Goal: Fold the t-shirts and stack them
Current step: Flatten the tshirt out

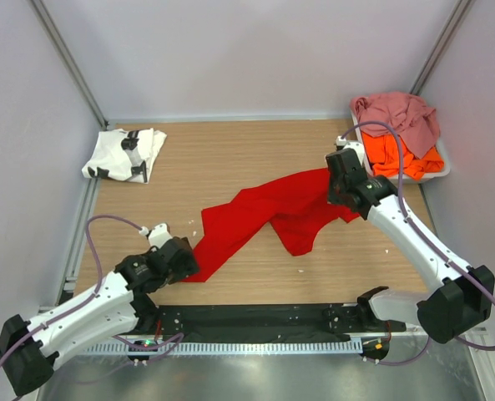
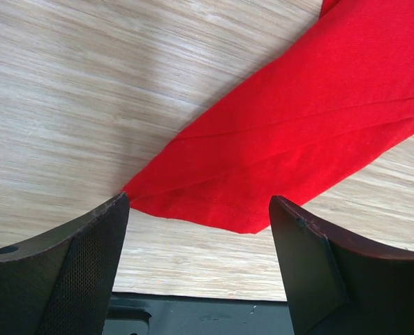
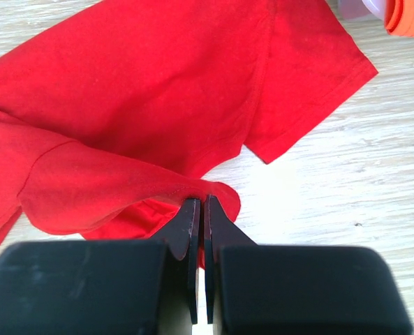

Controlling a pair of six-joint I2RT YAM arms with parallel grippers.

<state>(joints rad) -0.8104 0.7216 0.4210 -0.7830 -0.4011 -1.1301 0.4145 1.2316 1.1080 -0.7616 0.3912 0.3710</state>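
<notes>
Right fingers (image 3: pixel 195 209) pinch red t-shirt (image 1: pixel 264 213), lying diagonally toward left fingers (image 1: pixel 180 259)

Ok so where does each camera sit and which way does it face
Top external: fixed above and behind the arms, looking down on the wooden table; both arms show, left gripper and right gripper at the red t-shirt.
Left wrist: on that wrist, looking down past its open fingers at the shirt's corner.
Right wrist: on that wrist, looking down at its fingers shut on a shirt fold.
Shared: all three see the red t-shirt.
</notes>
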